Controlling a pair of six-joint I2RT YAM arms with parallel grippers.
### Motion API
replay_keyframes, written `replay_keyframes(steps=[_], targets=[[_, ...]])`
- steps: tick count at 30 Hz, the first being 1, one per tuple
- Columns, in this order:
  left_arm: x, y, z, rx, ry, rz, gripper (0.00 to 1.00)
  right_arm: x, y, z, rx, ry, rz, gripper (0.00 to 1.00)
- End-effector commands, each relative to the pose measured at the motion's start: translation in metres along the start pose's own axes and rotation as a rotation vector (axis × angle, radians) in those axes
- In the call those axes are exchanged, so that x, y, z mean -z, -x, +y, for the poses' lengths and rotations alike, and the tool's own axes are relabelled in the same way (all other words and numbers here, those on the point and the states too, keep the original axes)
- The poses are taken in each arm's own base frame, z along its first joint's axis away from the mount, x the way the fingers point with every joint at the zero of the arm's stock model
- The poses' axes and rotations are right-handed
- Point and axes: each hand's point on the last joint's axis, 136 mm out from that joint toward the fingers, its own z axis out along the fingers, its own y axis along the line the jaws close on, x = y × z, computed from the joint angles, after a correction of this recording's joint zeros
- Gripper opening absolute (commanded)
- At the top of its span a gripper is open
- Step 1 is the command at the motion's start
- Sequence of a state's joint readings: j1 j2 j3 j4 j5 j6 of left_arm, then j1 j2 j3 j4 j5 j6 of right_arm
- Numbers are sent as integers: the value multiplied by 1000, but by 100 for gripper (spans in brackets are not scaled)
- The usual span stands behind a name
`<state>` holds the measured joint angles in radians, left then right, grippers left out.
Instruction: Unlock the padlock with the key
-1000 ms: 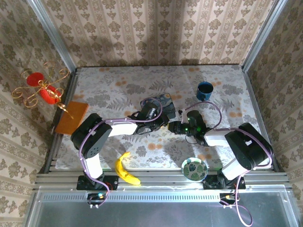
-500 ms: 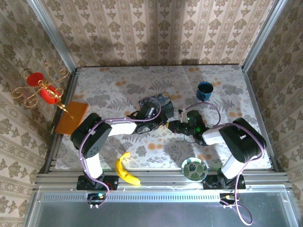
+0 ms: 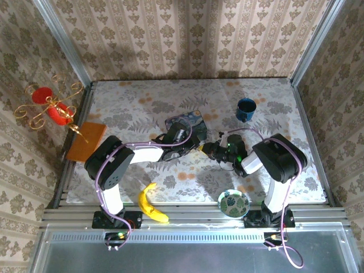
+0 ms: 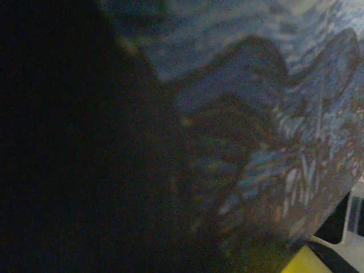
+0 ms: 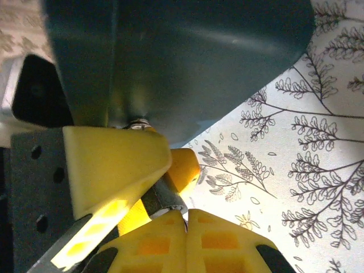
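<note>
The padlock (image 5: 164, 197) is a small dark body with a silvery end, pinched between the yellow fingers (image 5: 114, 162) of my left gripper (image 5: 166, 177). My right gripper (image 5: 186, 220) has its yellow pads pressed together right against the padlock's end. Only a thin sliver of the key shows in their seam. From above, the left gripper (image 3: 197, 147) and right gripper (image 3: 208, 151) meet tip to tip beside the blue painted tin (image 3: 189, 120). The left wrist view is dark and blurred, with the tin's painted surface (image 4: 261, 114) very close.
A blue cup (image 3: 246, 109) stands at the back right. A banana (image 3: 152, 206) and a leaf-patterned bowl (image 3: 234, 203) lie near the front edge. A brown board (image 3: 86, 140) and a gold candle holder (image 3: 48, 105) sit at the left wall.
The right arm's elbow has swung in to the left and back while its gripper stayed at the left gripper's tips. More of the blue tin now shows behind the left wrist.
</note>
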<state>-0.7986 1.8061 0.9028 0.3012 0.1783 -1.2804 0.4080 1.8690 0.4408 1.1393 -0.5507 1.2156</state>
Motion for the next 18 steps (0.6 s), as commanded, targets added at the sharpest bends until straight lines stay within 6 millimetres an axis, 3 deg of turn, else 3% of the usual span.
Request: replay_keyframes(steps=[1,18], targets=[[7,-22,-37,-21,-136,85,0,-2,17,3,-166,67,-70,0],[7,-21,-33,-7,-140,76,0,-2,17,-2,-185,51,-75,0]])
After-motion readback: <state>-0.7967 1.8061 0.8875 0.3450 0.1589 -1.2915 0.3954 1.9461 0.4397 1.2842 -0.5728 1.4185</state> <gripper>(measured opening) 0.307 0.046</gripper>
